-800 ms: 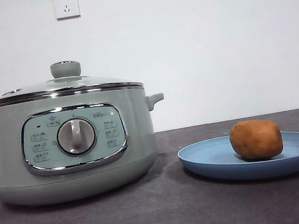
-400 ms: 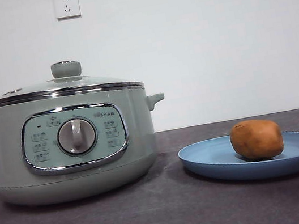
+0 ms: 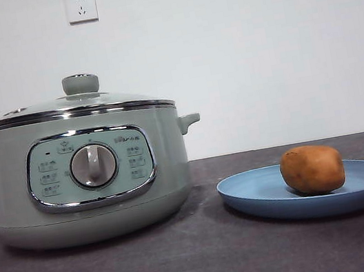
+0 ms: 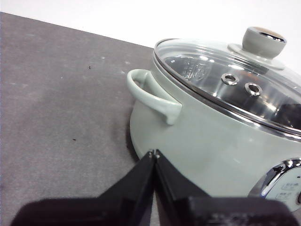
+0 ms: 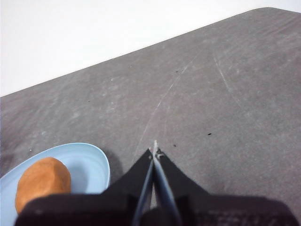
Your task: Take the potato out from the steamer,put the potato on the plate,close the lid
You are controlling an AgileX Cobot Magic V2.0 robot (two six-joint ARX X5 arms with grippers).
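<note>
Pincer status: left pincer [image 4: 154,153] has both jaws pressed together tip to tip, holding nothing; right pincer [image 5: 154,149] likewise closed and empty. Potato [image 3: 312,169] already sits on the plate [image 3: 248,198], near its middle, long axis roughly level and running across the front view. Lid [image 3: 73,104] is seated on the steamer's chrome rim, knob up, no gap visible in front or left wrist view. So judging from the layout, all three steps look done and no grasp is pending. Key relation if anything needed a touch-up: the left pincer is the one near the steamer, hovering just off its side handle [image 4: 153,94] and below rim level, with the lid knob [image 4: 263,40] up and across the glass from it. The right pincer is over bare desk [image 5: 225,94] beside the plate [image 5: 89,162], potato [image 5: 42,181] off to one side of the jaws, not between them. Neither pincer touches any task item. Front view shows no arm at all, so both are just out of its frame.
</note>
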